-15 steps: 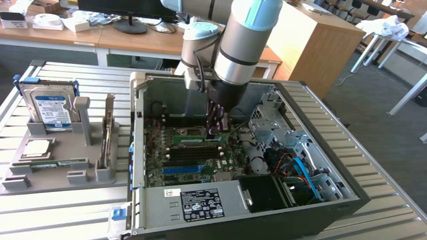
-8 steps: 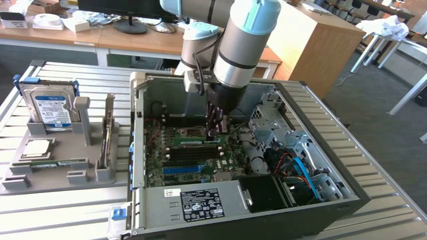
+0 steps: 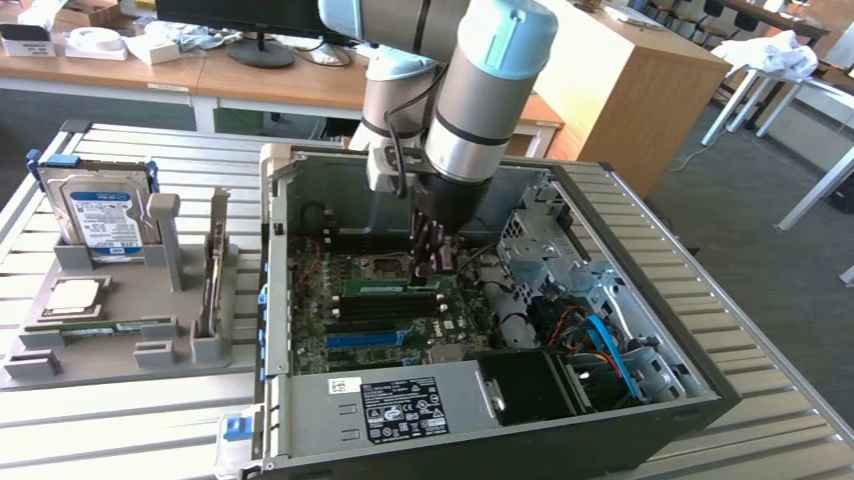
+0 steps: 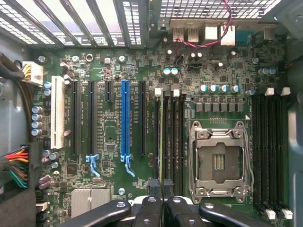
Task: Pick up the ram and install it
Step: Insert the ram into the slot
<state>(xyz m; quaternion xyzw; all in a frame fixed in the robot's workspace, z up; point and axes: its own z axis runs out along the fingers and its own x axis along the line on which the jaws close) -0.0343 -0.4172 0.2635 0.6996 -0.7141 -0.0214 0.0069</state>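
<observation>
While the jaws sit closed on the ram [image 3: 384,285] above the motherboard [image 4: 110,142], white label [image 3: 404,408] text unreadable.

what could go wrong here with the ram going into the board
The gripper is shut on the ram right over the memory slots. If the stick sits off its groove, pressing may bend or jam it. The open processor socket lies beside those slots, so a sideways slip could hit it.
</observation>
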